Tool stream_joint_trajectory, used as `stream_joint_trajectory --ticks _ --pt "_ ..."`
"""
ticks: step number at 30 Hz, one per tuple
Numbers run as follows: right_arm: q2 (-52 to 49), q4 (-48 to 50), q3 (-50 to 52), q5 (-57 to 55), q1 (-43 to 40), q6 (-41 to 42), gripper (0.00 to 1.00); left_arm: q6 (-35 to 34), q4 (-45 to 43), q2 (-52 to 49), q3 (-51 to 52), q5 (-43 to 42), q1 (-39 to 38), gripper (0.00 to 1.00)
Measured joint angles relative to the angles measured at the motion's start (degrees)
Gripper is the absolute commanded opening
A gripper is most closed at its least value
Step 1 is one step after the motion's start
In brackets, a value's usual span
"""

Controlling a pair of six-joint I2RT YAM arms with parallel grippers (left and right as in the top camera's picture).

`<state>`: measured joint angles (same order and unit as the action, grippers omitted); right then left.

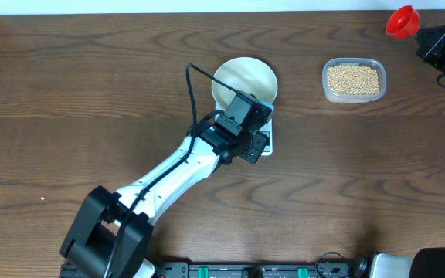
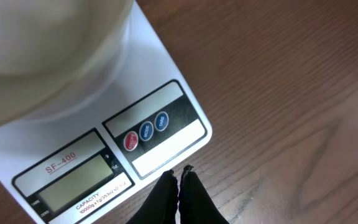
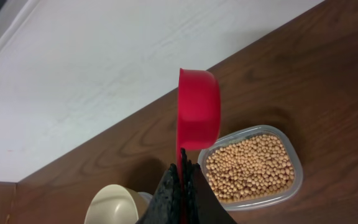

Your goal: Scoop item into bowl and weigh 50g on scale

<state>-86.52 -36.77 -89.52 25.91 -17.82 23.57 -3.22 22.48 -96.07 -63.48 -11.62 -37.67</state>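
The white bowl sits on the white scale; it looks empty. In the left wrist view the scale shows its grey display and its red and blue buttons, with the bowl above. My left gripper is shut and empty, its tips at the scale's front edge. The beans fill a clear tub. My right gripper is shut on the handle of a red scoop, held high at the table's far right corner. The beans and bowl lie below it.
The clear rounded tub stands right of the bowl. The left arm stretches from the front left to the scale. A white wall surface runs behind the table's far edge.
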Motion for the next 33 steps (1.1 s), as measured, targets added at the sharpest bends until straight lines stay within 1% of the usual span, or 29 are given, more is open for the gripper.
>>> stream_joint_trajectory --ticks 5,9,14,18,22,33 --pt "0.0 -0.04 0.0 0.0 0.0 -0.13 0.01 -0.02 -0.33 -2.8 0.0 0.85 0.0 0.07" --pt "0.0 -0.5 -0.02 0.0 0.0 -0.15 0.01 -0.02 -1.53 -3.06 0.0 3.87 0.0 0.07" --pt "0.0 -0.76 -0.02 0.0 0.0 -0.15 0.01 -0.02 -2.58 -4.11 0.0 5.62 0.0 0.07" --pt "0.0 -0.79 -0.02 0.0 0.0 -0.15 0.01 -0.04 -4.22 -6.47 0.0 6.01 0.0 0.07" --pt "0.0 -0.96 -0.02 0.0 0.0 -0.15 0.01 -0.02 -6.14 -6.6 0.0 6.03 0.0 0.07" --pt "0.0 -1.22 -0.02 0.07 0.0 -0.15 0.01 -0.02 -6.05 -7.78 0.0 7.34 0.0 0.07"
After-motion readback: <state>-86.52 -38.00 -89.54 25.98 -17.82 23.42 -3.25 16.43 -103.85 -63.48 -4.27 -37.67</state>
